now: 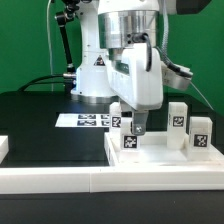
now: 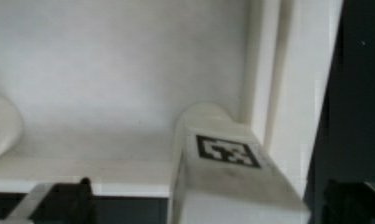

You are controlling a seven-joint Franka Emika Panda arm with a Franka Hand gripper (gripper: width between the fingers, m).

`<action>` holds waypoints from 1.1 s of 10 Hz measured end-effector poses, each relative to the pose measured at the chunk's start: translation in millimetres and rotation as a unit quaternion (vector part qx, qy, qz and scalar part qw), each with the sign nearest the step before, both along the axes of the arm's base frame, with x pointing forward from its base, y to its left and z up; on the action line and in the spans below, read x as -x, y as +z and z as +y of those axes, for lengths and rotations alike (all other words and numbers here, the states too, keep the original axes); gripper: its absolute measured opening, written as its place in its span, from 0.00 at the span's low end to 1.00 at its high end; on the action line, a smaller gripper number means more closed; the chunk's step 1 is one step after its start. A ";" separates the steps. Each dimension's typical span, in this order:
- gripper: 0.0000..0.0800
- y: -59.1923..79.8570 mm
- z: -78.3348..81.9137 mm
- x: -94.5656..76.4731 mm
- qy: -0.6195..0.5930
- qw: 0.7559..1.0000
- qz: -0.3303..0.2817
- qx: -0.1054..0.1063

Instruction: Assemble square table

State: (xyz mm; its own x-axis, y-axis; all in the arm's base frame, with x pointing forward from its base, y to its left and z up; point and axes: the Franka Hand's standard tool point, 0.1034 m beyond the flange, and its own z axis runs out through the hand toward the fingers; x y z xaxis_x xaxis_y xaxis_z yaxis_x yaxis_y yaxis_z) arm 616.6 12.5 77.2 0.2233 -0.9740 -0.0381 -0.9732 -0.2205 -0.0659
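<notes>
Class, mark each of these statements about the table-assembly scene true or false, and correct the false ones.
1. Several white leg posts stand upright on the square tabletop. True.
2. The gripper has its jaws clamped on a leg post. False: in the wrist view the jaws stand apart, with the tagged leg post between them, not gripped.
3. The marker board lies flat on the black table. True.
4. The marker board rests on the tabletop. False: it lies apart from it, on the black table.
5. The leg post in the wrist view carries a black-and-white tag. True.
</notes>
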 end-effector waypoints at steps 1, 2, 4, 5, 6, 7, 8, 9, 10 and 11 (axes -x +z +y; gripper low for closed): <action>0.81 0.6 1.9 2.4 0.065 0.998 0.012 0.004; 0.81 4.5 4.8 1.6 0.126 0.992 0.031 0.005; 0.81 3.5 3.1 -1.2 0.193 0.981 0.020 0.010; 0.81 3.6 2.9 -1.2 0.218 0.976 0.019 0.011; 0.81 3.6 2.6 -1.3 0.268 0.963 0.016 0.012; 0.81 4.4 2.8 -2.1 0.321 0.947 0.015 0.017; 0.81 4.4 2.9 -2.2 0.359 0.933 0.013 0.019; 0.81 4.5 1.5 -2.3 0.427 0.904 0.011 0.023; 0.81 4.6 1.5 -2.3 0.454 0.891 0.010 0.023; 0.81 4.5 2.2 -2.4 0.486 0.874 0.008 0.024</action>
